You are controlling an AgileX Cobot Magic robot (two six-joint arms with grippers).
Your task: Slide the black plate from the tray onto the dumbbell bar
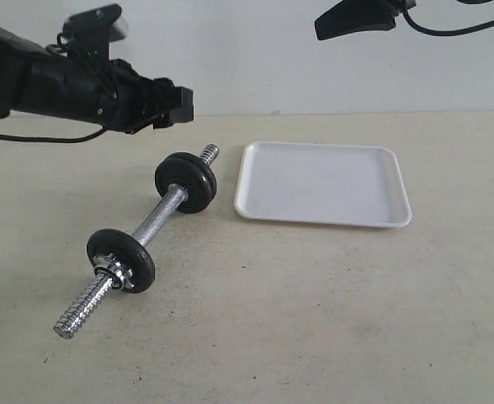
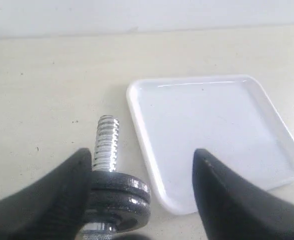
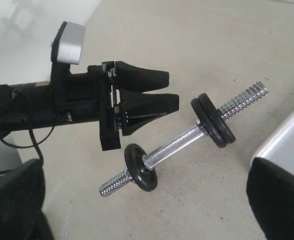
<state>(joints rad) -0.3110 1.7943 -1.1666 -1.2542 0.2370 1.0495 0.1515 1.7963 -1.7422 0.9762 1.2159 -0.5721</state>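
Black plate (image 1: 186,182) on dumbbell bar (image 1: 164,210) nr tray (image 1: 322,181) — L gripper (image 2: 141,155) fingers apart, R gripper (image 1: 326,27) apart too.

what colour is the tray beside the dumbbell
Plain white, slightly glossy. The tray shows best in the left wrist view.

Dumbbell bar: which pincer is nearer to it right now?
Left. The left pincer is moving, open, well above the table on the side of the dumbbell bar; the right pincer hangs high up on the side of the tray, well away.
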